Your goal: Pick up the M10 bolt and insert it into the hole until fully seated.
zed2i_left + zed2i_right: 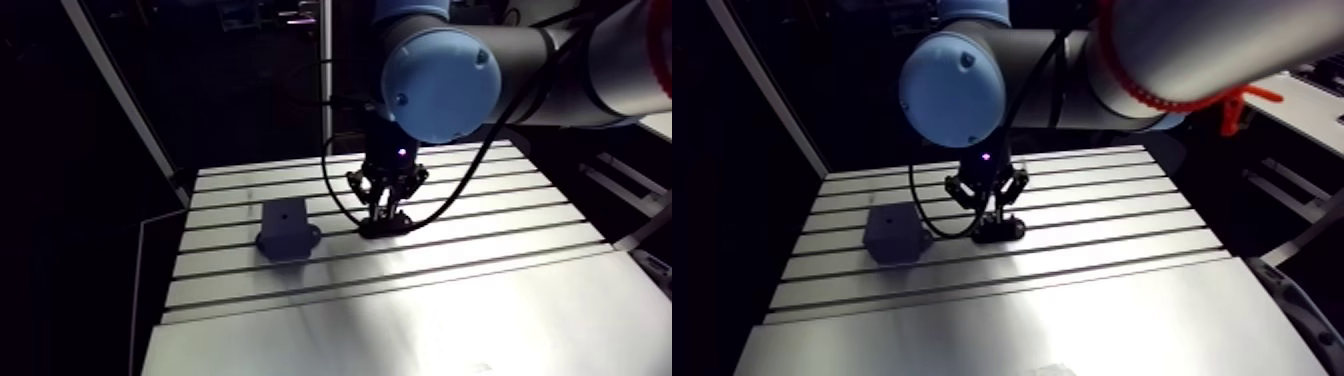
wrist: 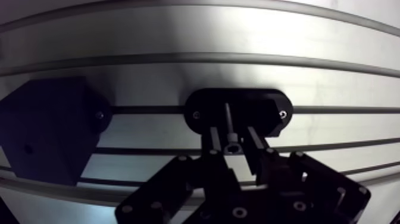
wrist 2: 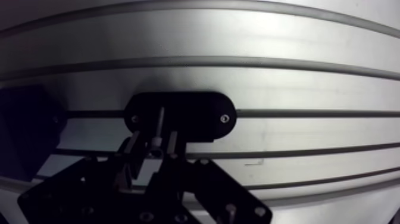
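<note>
A slim bolt [image 2: 230, 128] stands head-up in a black oval holder [image 2: 262, 107] screwed to the table. In the wrist view my gripper [image 2: 233, 136] is low over the holder. Its two fingers [image 2: 214, 140] stand on either side of the bolt's head, each with a narrow gap showing, so it is open around the bolt. A dark block [image 2: 47, 134] with a small hole in its top face sits beside the holder. In the arm view the block [image 1: 286, 230] lies left of the gripper [image 1: 383, 215].
The slotted aluminium table [image 1: 400, 310] runs wide and bare toward the near edge. Its left edge [image 1: 150, 300] drops into darkness close to the block. A thin metal post [image 1: 326, 70] stands behind the table.
</note>
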`<action>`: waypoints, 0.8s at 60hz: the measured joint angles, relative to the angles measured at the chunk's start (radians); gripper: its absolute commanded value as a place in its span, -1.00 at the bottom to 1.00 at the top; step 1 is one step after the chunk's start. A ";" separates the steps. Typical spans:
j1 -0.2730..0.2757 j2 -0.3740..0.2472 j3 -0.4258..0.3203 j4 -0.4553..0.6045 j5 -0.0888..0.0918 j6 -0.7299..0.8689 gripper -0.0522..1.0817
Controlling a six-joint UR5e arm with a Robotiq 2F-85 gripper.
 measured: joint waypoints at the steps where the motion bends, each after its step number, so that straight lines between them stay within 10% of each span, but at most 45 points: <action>1: 0.000 0.000 0.000 0.000 0.000 0.000 0.25; 48: 0.000 -0.002 -0.001 0.007 0.003 0.000 0.31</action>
